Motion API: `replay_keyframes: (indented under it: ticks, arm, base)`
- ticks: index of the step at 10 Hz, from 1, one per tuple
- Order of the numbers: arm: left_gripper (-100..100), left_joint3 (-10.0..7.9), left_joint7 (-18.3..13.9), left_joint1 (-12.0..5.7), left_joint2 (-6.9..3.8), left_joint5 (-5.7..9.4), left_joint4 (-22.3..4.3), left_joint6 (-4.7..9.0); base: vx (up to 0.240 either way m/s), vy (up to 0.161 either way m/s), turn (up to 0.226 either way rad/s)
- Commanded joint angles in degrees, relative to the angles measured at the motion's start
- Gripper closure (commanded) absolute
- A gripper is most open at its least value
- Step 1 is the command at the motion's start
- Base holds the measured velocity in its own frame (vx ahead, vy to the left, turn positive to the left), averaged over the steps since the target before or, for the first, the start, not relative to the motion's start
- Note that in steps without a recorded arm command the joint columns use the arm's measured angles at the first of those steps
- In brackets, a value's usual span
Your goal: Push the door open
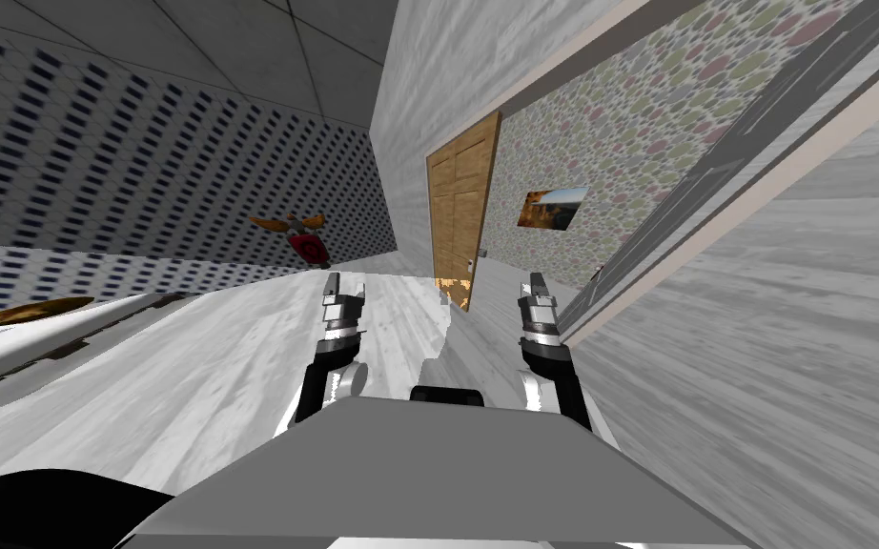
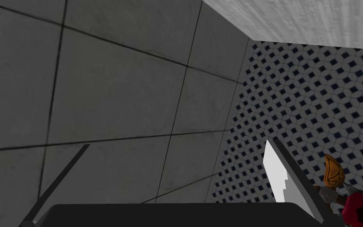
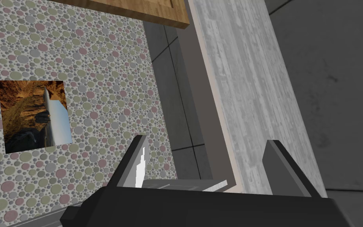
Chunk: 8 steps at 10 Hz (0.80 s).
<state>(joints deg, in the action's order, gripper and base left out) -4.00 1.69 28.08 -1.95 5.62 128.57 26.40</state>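
The brown panelled door [image 1: 461, 210] stands ahead of me, hinged at a grey wood-grain wall, with a small handle [image 1: 469, 265] near its free edge. Through the gap beside it I see a pebble-patterned wall [image 1: 619, 143]. My right gripper [image 1: 536, 284] is held up just right of the door's lower part, apart from it and open. In the right wrist view its fingers [image 3: 137, 169] stand wide with nothing between them, and the door's edge [image 3: 137, 10] shows beyond the right gripper [image 3: 210, 167]. My left gripper [image 1: 345, 284] is raised left of the door, also open [image 2: 173, 173].
A pale door frame [image 1: 714, 219] and a grey wood-grain wall run along my right. A landscape picture [image 1: 552, 208] hangs on the pebble wall. A red round ornament with orange leaves [image 1: 309, 246] sits against the tiled wall at left, and an orange object [image 1: 32, 312] lies on a white counter.
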Motion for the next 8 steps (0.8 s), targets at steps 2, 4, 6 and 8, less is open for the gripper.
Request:
replay_keyframes:
  ticks: [2, 4, 6, 8]
  arm:
    - [-100, 0.19, -0.45, -1.07, -0.56, -0.48, -2.80, 0.61]
    - [-100, 0.37, -0.85, -2.03, -0.99, -0.91, -5.29, 1.16]
    - [-100, 0.54, -1.25, -2.99, -1.35, -1.33, -7.79, 1.70]
    - [-100, 0.66, -1.52, -3.65, -1.60, -1.63, -9.51, 2.08]
  base:
    - [0.081, 0.000, -0.109]
    - [0.133, 0.008, -0.095]
    - [0.148, 0.005, -0.107]
    - [0.087, 0.008, -0.065]
